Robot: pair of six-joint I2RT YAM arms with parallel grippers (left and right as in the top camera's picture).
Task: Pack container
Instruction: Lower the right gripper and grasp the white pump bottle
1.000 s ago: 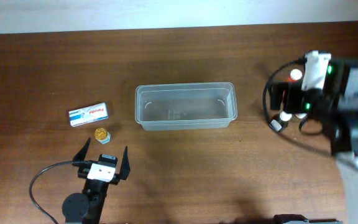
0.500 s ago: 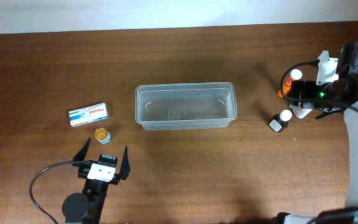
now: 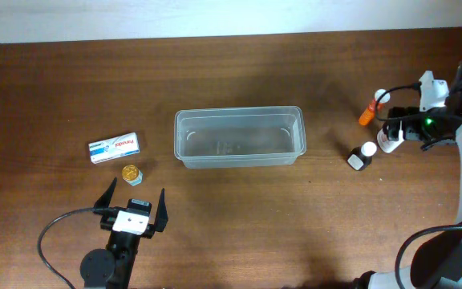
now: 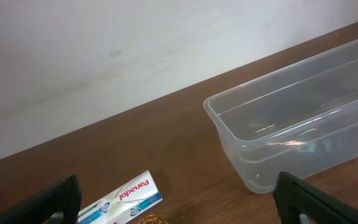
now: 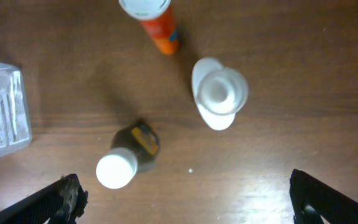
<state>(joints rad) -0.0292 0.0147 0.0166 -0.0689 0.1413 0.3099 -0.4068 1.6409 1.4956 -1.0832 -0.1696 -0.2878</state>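
On the right of the table (image 3: pixel 295 233), my right gripper (image 5: pixel 188 202) hangs wide over the white bottle; a sloppy close could topple the dark bottle beside it. The container (image 3: pixel 239 136) sits at the centre, and my left gripper (image 3: pixel 138 193) is wide too.

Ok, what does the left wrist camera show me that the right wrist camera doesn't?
Only left wrist: the Panadol box, the white wall, the open inside of the container, and the left gripper, open. Only right wrist: an orange bottle, a white bottle, a dark bottle with a white cap, and the right gripper, open. Both: the wooden table, and probably the container, whose clear corner seems to show at the right wrist's left edge.
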